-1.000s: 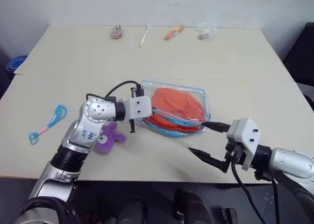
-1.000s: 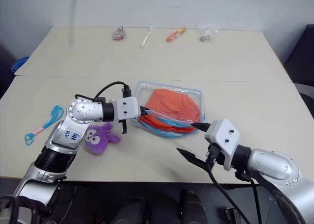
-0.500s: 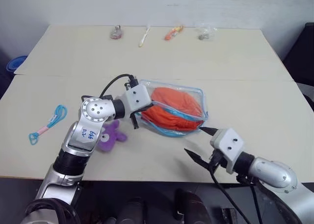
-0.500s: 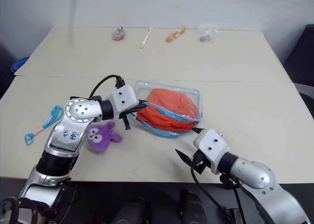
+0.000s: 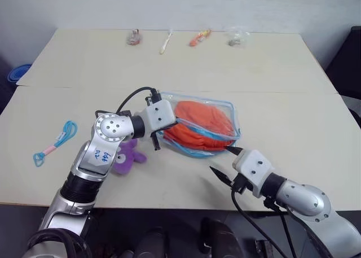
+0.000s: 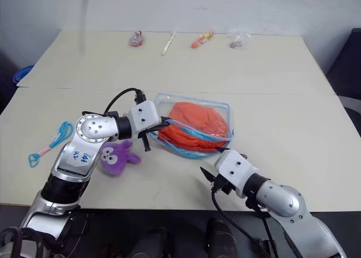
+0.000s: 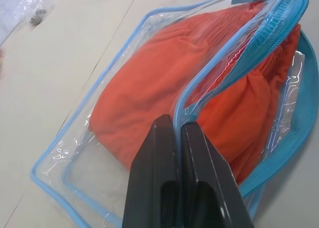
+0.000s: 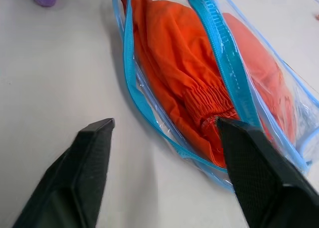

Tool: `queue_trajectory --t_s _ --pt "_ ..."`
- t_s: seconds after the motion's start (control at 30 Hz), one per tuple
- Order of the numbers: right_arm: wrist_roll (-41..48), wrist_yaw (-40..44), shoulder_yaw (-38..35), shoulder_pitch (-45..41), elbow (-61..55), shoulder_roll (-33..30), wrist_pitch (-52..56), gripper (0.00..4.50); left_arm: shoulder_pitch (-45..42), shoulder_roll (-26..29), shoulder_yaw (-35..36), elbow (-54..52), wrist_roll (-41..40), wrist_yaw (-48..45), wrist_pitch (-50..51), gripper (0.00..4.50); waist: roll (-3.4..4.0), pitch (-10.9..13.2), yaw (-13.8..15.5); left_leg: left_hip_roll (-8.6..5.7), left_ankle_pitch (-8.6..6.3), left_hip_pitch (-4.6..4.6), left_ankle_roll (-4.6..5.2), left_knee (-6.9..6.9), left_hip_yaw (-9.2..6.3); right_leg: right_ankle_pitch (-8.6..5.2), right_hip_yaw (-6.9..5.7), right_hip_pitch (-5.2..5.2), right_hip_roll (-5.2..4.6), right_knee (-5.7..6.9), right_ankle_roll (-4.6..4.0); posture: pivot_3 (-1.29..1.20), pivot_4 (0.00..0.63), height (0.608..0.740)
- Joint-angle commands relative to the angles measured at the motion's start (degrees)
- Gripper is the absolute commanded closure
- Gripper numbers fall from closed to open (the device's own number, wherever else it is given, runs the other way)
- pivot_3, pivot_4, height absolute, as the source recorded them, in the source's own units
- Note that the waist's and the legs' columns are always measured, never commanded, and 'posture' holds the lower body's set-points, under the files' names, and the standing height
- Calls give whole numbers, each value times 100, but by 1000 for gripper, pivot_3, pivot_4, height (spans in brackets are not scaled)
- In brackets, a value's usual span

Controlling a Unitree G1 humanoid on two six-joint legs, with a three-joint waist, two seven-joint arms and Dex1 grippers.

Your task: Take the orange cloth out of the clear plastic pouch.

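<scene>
Right gripper (image 8: 162,133) has neared the clear plastic pouch (image 5: 225,108).

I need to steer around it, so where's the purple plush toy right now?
In the left eye view the purple plush toy lies on the table near its front edge, tucked beside the left arm, left of the clear plastic pouch.

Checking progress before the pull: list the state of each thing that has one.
Clear plastic pouch with light blue zipper: unzipped, mouth held open.
Bright orange cloth: inside the pouch, bunched.
Left gripper: shut on the pouch's upper zipper edge.
Right gripper: open, at the mouth.
</scene>
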Motion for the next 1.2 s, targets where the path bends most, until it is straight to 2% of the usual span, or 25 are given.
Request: queue_trajectory --t_s 0.03,0.27,0.4,0.47,0.77,1.0,1.1,1.2 --pt "-444 82 230 -263 -17 -126 -230 2157 -11 24 18 -185 -69 32 -115 4500 0 0 1 1 0 0 0 0 -1 0 -1 0 0 0 0 0 150 740" --pt "-1445 58 1093 -1289 705 129 -546 2157 -46 60 -15 -211 -90 -12 -115 4500 0 0 -9 1 0 -1 0 0 -3 -1 -4 -1 1 -1 -1 0 150 740" --pt "-2142 -90 1667 -1962 1720 506 -962 2157 -85 57 -37 -207 -94 -15 -110 4500 -1 -1 -23 1 0 -1 0 -1 -1 -1 -3 -1 1 -2 -1 0 150 740" --pt "-2431 -135 1844 -2023 2042 584 -1212 2157 -97 46 -50 -237 -95 -7 -85 4500 -1 -1 -16 1 0 -1 -1 -1 -2 -1 -4 -1 1 -2 -1 0 150 740" --pt "-2878 67 1828 -1822 2224 696 -1610 2157 -150 26 -23 -222 -92 63 -63 4500 -1 -1 -21 3 1 -5 -1 -2 -5 -1 -7 -1 0 -5 -1 0 150 740" --pt "-3344 -177 1755 -2043 2756 987 -1649 2157 -173 -20 -28 -263 -120 80 -11 4500 -1 -1 -28 4 1 -4 -2 -2 -4 -1 -6 -1 1 -4 -1 0 150 740" --pt "-3350 -148 1694 -2051 2864 1079 -1736 1574 -177 -29 -32 -282 -133 82 -3 4500 -1 -1 -28 6 1 -4 -3 -2 -5 -1 -7 -1 1 -5 -1 0 150 740" --pt "-3681 -165 1755 -2075 2843 1025 -1864 604 -190 -22 -25 -274 -143 75 -2 4500 -1 -1 -30 7 1 -3 -3 -2 -5 -1 -6 0 1 -4 -1 0 150 740"
